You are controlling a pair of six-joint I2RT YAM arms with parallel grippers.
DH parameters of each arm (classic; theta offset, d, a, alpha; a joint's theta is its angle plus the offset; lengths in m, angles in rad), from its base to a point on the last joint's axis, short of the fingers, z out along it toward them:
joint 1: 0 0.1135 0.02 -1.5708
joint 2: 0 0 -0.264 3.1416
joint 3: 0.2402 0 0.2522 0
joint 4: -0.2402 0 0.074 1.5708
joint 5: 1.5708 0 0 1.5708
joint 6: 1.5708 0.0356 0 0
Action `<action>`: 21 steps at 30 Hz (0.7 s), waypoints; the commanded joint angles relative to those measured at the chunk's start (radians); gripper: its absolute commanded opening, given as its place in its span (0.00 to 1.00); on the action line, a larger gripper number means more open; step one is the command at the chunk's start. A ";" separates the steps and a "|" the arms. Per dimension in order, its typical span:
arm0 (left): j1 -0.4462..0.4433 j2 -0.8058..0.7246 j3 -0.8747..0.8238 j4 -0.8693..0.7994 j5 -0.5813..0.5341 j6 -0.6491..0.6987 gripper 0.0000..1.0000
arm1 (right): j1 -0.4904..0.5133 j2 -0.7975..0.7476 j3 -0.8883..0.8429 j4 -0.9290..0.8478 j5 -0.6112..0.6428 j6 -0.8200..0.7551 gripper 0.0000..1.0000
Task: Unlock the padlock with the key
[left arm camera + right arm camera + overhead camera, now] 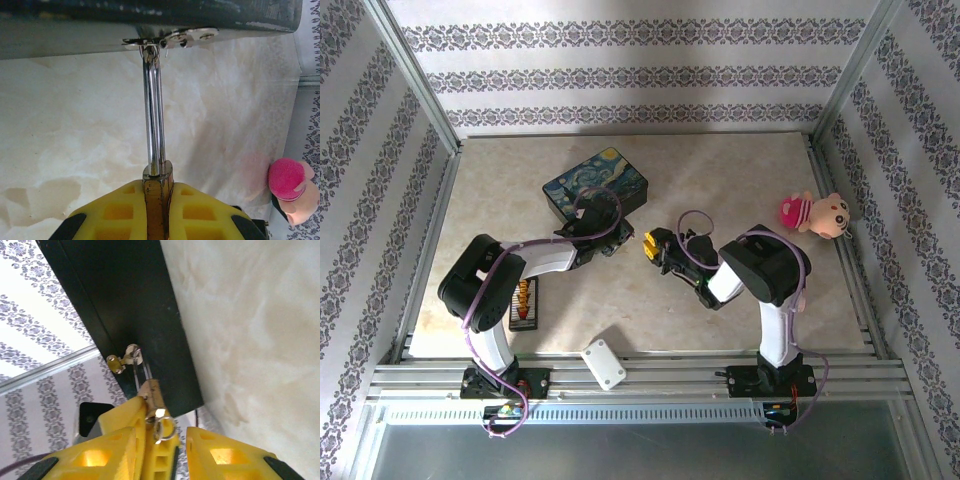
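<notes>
My left pincer [159, 192] is pressed tight on the small brass-gold padlock [158, 175]. The padlock hangs by its silver U-shaped shackle [152, 115] from the metal hasp [172, 39] on the side wall of the dark, starry-night painted box [595, 183]. Its body sits just beside the box, with the shackle drawn straight out from that wall.

At the padlock's end farthest from the box I see a small silvery ring. I take it for the head of the key [159, 414], seated in the keyhole.

My right pincer [162, 434] stands spread, one yellow finger on either side of that ring, pinching nothing as far as I can tell.

To do this well, I would hold the left grip firm and close the right squarely on the key head. Then I would twist about the key's own line without pulling, so the box does not slide on the pale marbled surface [75, 125].
</notes>
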 commanded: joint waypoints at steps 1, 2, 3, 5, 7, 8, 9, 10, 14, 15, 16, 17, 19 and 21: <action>0.011 -0.028 0.011 -0.016 0.022 0.021 0.00 | -0.009 -0.012 -0.011 0.002 -0.009 -0.132 0.31; 0.011 -0.032 0.012 -0.021 0.025 0.026 0.00 | -0.013 -0.008 -0.007 -0.007 -0.023 -0.151 0.31; 0.011 -0.038 0.014 -0.030 0.028 0.033 0.00 | -0.015 -0.004 -0.002 -0.016 -0.038 -0.172 0.32; 0.011 -0.050 0.020 -0.061 0.029 0.061 0.00 | -0.017 0.006 0.011 -0.030 -0.059 -0.202 0.31; 0.011 -0.065 0.036 -0.132 0.014 0.111 0.00 | -0.019 0.012 0.023 -0.043 -0.075 -0.225 0.31; 0.011 -0.072 0.045 -0.168 0.001 0.139 0.00 | -0.021 0.014 0.026 -0.048 -0.077 -0.234 0.31; 0.011 -0.079 0.054 -0.216 -0.015 0.171 0.00 | -0.024 0.011 0.029 -0.055 -0.080 -0.245 0.31; 0.011 -0.083 0.067 -0.261 -0.036 0.203 0.00 | -0.028 0.008 0.031 -0.065 -0.084 -0.255 0.31; 0.009 -0.077 0.075 -0.319 -0.075 0.282 0.02 | -0.042 -0.023 0.058 -0.140 -0.117 -0.317 0.30; 0.010 -0.069 0.068 -0.301 -0.062 0.285 0.04 | -0.044 -0.038 0.073 -0.178 -0.130 -0.346 0.30; 0.009 -0.059 0.063 -0.286 -0.048 0.281 0.04 | -0.044 -0.058 0.089 -0.231 -0.140 -0.379 0.29; 0.010 -0.051 0.060 -0.269 -0.034 0.276 0.04 | -0.044 -0.080 0.101 -0.287 -0.144 -0.412 0.29; 0.008 -0.032 0.049 -0.225 -0.009 0.263 0.07 | -0.044 -0.135 0.131 -0.436 -0.146 -0.500 0.29; 0.008 -0.020 0.035 -0.182 0.001 0.260 0.07 | -0.046 -0.183 0.175 -0.601 -0.144 -0.604 0.30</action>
